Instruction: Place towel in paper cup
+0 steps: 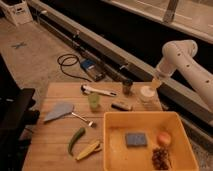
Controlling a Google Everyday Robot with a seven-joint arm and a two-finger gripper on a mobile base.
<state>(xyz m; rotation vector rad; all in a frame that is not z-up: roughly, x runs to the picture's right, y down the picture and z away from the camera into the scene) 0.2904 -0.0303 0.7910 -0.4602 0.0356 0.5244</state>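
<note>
The towel (59, 111), a thin grey-blue cloth, lies flat on the left part of the wooden table (55, 150). The white paper cup (146, 92) stands upright near the table's far right corner. My gripper (156, 83) hangs at the end of the white arm (180, 60), just above and right of the paper cup's rim and far from the towel. Nothing of the towel is in the cup or at the gripper.
A translucent green cup (93, 101), a small dark cup (127, 87), a white-handled tool (97, 91) and a dark bar (121, 105) stand mid-table. A fork (82, 119), green pepper (76, 140) and banana (89, 149) lie in front. The yellow tray (112, 150) holds a blue sponge (135, 139) and fruit.
</note>
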